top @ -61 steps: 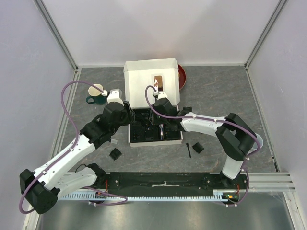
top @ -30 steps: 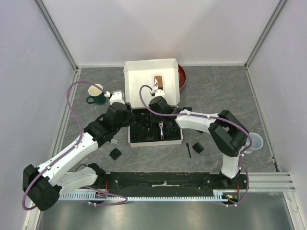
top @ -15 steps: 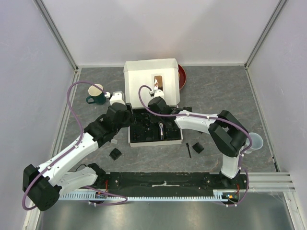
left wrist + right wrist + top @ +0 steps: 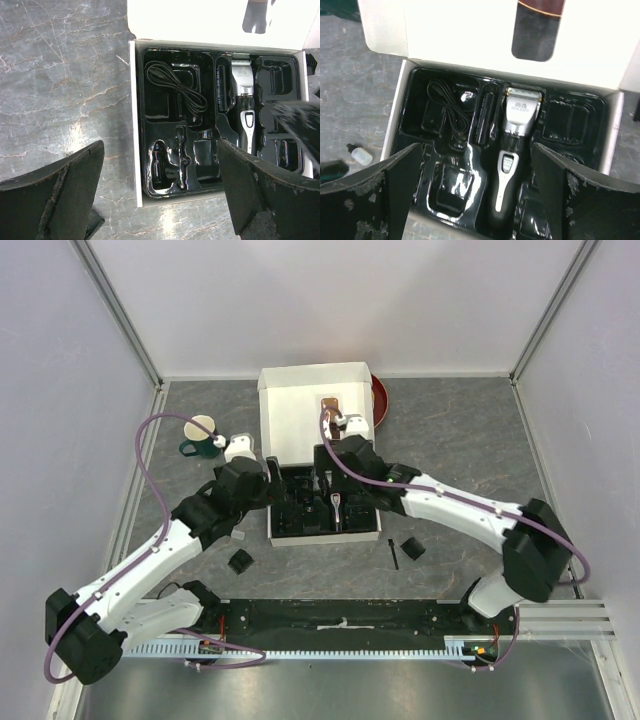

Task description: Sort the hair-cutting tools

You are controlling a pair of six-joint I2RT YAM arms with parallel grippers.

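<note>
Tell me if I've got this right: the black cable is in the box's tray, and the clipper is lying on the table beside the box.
Not quite. The black cable is in the tray, but the clipper is not on the table: it lies in the tray too, in a middle slot. The right wrist view shows it.

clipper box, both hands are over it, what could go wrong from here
1. The left hand and right hand both hang open over the same tray, close together; reaching at once, they may collide.
2. The right hand is near the raised lid and could knock it.
3. A comb guard lies loose on the table beside the left arm; a sweep might push it.
</note>
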